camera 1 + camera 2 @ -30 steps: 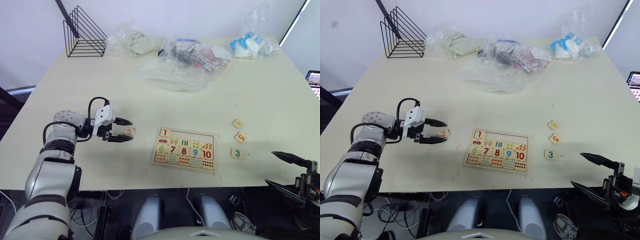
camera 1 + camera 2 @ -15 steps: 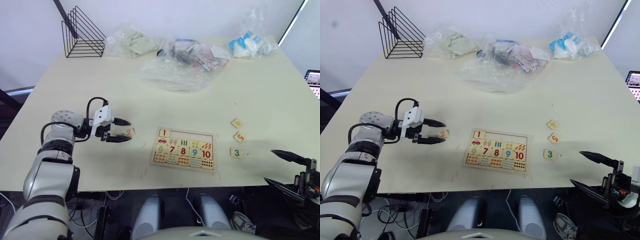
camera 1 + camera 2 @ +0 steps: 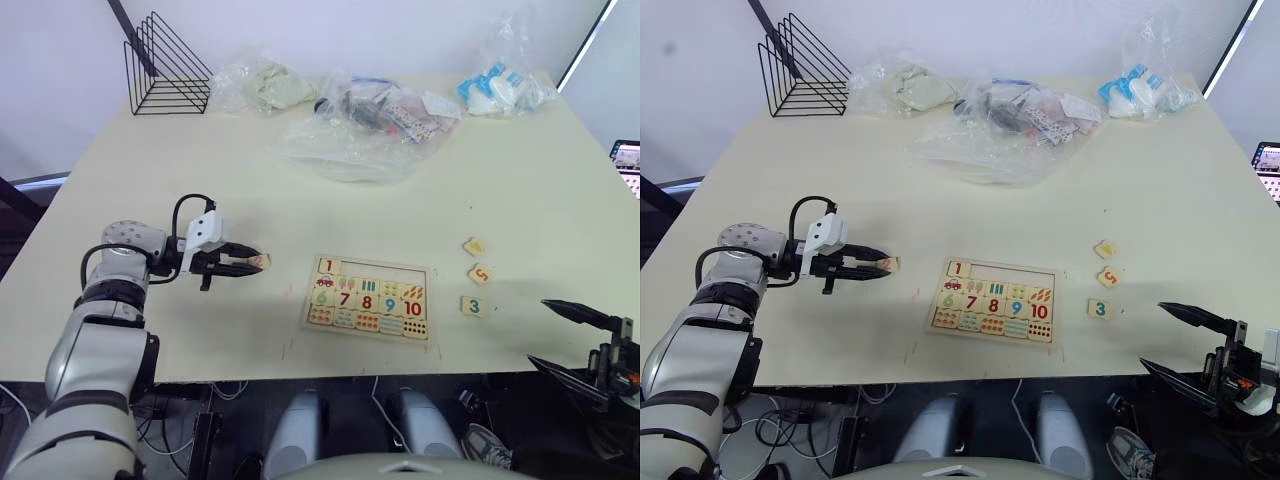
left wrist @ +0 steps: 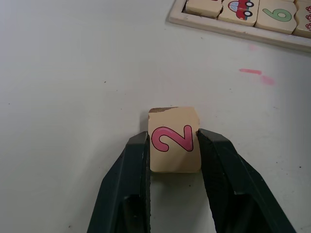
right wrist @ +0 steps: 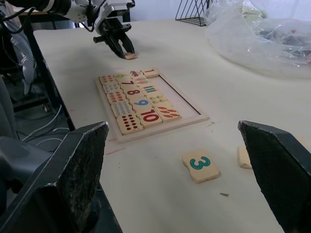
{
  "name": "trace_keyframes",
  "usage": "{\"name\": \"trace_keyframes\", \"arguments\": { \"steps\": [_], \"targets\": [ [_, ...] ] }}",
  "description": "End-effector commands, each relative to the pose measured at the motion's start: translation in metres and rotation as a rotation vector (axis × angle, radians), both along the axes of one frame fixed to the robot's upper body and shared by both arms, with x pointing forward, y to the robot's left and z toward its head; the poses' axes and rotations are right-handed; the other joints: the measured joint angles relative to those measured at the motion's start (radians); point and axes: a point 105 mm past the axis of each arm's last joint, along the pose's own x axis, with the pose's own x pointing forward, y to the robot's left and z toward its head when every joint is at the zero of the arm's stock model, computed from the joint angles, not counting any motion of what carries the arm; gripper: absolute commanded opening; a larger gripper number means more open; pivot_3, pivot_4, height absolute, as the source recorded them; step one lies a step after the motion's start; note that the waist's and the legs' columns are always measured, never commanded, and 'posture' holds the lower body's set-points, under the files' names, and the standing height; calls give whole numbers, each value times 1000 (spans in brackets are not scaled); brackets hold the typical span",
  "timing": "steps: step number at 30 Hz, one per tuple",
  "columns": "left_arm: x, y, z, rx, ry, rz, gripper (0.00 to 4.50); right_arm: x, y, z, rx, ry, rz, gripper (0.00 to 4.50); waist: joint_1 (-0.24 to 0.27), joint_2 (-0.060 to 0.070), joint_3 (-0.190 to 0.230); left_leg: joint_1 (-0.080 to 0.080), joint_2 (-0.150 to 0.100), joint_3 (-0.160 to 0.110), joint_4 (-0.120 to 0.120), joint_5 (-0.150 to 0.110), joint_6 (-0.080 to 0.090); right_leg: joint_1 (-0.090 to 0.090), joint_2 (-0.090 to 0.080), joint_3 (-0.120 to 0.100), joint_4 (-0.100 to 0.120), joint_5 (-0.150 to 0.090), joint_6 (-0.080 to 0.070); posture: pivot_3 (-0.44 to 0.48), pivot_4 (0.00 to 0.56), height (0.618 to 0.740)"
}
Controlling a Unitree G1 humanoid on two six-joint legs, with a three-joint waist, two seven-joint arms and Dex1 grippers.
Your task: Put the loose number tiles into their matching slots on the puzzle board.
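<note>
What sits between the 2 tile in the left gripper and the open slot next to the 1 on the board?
Nothing visible: only bare table lies between the 2 tile, held by the left gripper, and the puzzle board.

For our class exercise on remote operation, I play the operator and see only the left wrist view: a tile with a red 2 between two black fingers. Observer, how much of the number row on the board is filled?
Observer: Only the 1 tile sits in the top row of the puzzle board; the slots beside it are open.
Operator: Where are the other loose tiles?
Observer: Three lie on the table to the robot's right of the board; the nearest is the 3 tile.
Operator: What is the right gripper doing?
Observer: The right gripper hangs open over the table by its near edge, holding nothing.
Operator: Is my 2 far from the board?
Observer: The 2 tile, in the left gripper, is just left of the board.
</note>
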Motion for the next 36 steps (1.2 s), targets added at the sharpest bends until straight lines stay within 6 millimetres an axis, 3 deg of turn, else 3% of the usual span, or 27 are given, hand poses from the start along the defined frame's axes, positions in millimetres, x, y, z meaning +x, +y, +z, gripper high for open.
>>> {"name": "trace_keyframes", "arguments": {
  "steps": [1, 6, 19, 27, 36],
  "targets": [
    [-6, 6, 2, 38, 20, -26, 948, -3, -2, 8, -12, -49, -16, 4500, 0, 0, 0, 0, 0, 0, 0, 0, 0, 0, 0, 0, 0, 0, 0, 0, 150, 740],
    [-3, -1, 20, 56, -42, -89, 948, -5, -3, 6, -9, -48, -29, 4500, 1, 0, 0, 0, 0, 0, 0, 0, 0, 0, 0, 0, 0, 0, 0, 0, 150, 740],
    [-8, -60, 71, 10, -41, -288, 948, -7, 4, 3, 11, -55, -36, 4500, 3, 0, 1, -2, 0, -1, 0, 0, 0, -1, 0, 0, 0, 0, 0, 0, 150, 740],
    [-10, -99, 85, 24, -31, -363, 948, -7, 7, 6, 22, -67, -53, 4500, 3, 0, 1, -2, 0, -1, 1, 0, 0, -1, 0, 0, 0, 0, 0, 0, 150, 740],
    [-2, -140, 83, 128, -53, -364, 948, -4, 13, 9, 29, -89, -71, 4500, 1, 0, 1, -2, 0, -1, 1, 0, 0, -1, 0, 0, 0, 0, 0, 0, 150, 740]
  ]
}}
